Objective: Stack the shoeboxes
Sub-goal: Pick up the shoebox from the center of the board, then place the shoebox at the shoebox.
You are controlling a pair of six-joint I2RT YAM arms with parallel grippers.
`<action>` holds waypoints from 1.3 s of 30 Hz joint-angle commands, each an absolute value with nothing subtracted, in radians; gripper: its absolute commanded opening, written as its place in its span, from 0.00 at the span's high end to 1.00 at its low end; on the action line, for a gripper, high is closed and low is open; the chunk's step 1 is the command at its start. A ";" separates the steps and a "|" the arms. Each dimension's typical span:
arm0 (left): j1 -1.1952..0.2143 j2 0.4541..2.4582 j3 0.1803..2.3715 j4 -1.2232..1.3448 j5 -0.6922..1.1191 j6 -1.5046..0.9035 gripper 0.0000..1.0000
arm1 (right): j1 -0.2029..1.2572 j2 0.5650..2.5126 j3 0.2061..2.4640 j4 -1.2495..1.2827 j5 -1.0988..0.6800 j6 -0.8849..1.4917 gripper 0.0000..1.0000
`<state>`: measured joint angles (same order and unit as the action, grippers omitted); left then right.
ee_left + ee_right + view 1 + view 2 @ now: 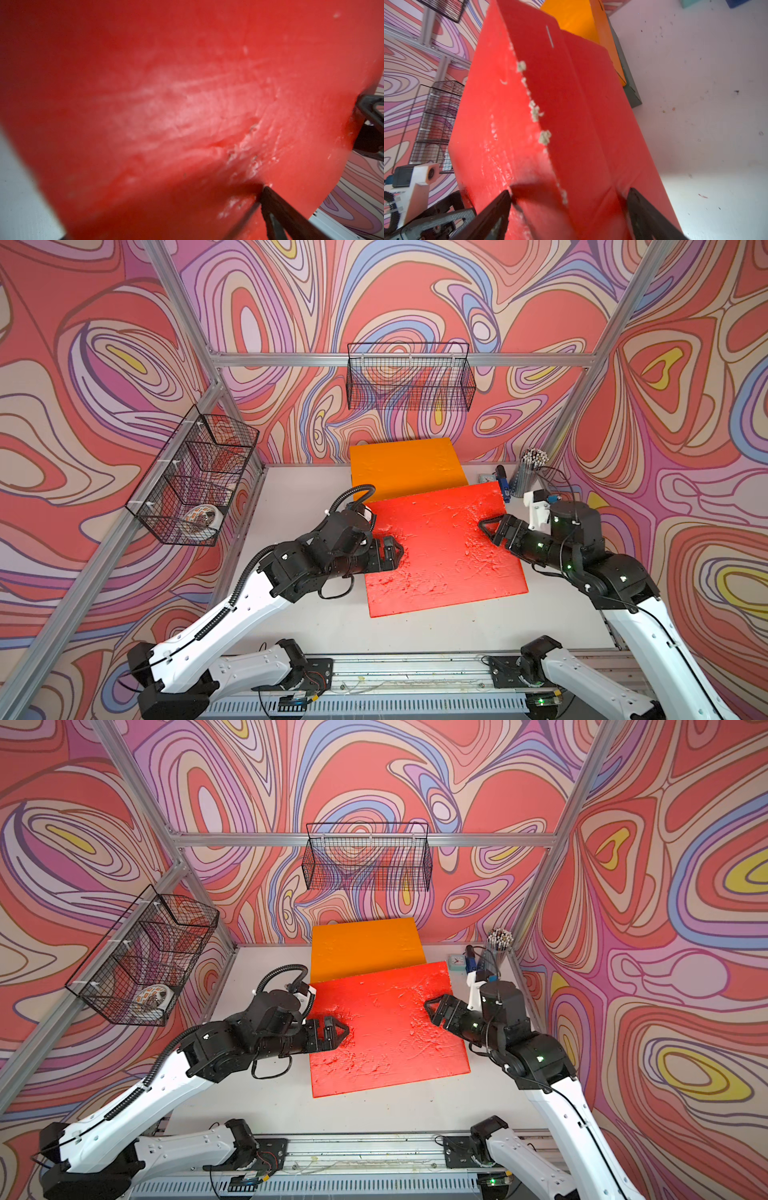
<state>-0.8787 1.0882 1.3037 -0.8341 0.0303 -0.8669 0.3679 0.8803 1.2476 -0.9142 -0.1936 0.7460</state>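
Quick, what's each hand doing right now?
Left hand: closed on the red shoebox at its edge; lower finger hidden.
Right hand: closed on the red shoebox's opposite end, fingers spread wide.

A wire back basket [409, 377] hangs on the far rail. A side basket [195, 481] on the left rail holds a tape roll [201, 518]. In the table's [291, 497] far right corner stand a pencil cup [527, 477], a small clock [456, 961] and a blue object [503, 487].

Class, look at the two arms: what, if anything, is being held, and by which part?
The red shoebox, clamped at opposite edges: the left gripper on one, the right gripper on the other.
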 commanded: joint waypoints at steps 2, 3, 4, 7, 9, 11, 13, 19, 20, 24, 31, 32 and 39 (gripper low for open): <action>-0.941 1.130 1.437 -0.648 0.209 -0.820 0.02 | 0.415 0.944 1.371 -0.847 -0.428 0.778 0.12; -0.940 1.136 1.462 -0.653 0.212 -0.814 0.02 | 0.414 0.962 1.397 -0.852 -0.429 0.777 0.12; -0.940 1.145 1.489 -0.663 0.209 -0.807 0.02 | 0.415 0.982 1.421 -0.849 -0.435 0.779 0.13; -0.941 1.172 1.572 -0.706 0.170 -0.781 0.01 | 0.420 1.040 1.465 -0.823 -0.448 0.789 0.12; -0.941 1.192 1.625 -0.733 0.136 -0.760 0.00 | 0.430 1.085 1.492 -0.803 -0.448 0.797 0.13; -0.940 1.225 1.687 -0.766 0.100 -0.735 0.00 | 0.445 1.133 1.530 -0.792 -0.439 0.793 0.13; -0.940 1.273 1.770 -0.819 0.057 -0.713 0.00 | 0.462 1.181 1.565 -0.768 -0.420 0.799 0.13; -0.920 1.413 1.987 -0.908 0.046 -0.654 0.00 | 0.495 1.374 1.705 -0.779 -0.360 0.791 0.14; -0.912 1.425 2.002 -0.907 0.048 -0.649 0.00 | 0.499 1.400 1.725 -0.788 -0.347 0.787 0.15; -0.812 1.474 2.028 -0.876 0.183 -0.663 0.00 | 0.506 1.460 1.772 -0.768 -0.300 0.800 0.15; -0.681 1.551 2.107 -0.895 0.264 -0.648 0.00 | 0.531 1.584 1.915 -0.772 -0.257 0.804 0.14; -0.668 1.558 2.116 -0.897 0.277 -0.645 0.00 | 0.531 1.599 1.933 -0.772 -0.252 0.804 0.14; -0.542 1.634 2.136 -0.874 0.376 -0.655 0.00 | 0.533 1.724 2.076 -0.780 -0.225 0.778 0.14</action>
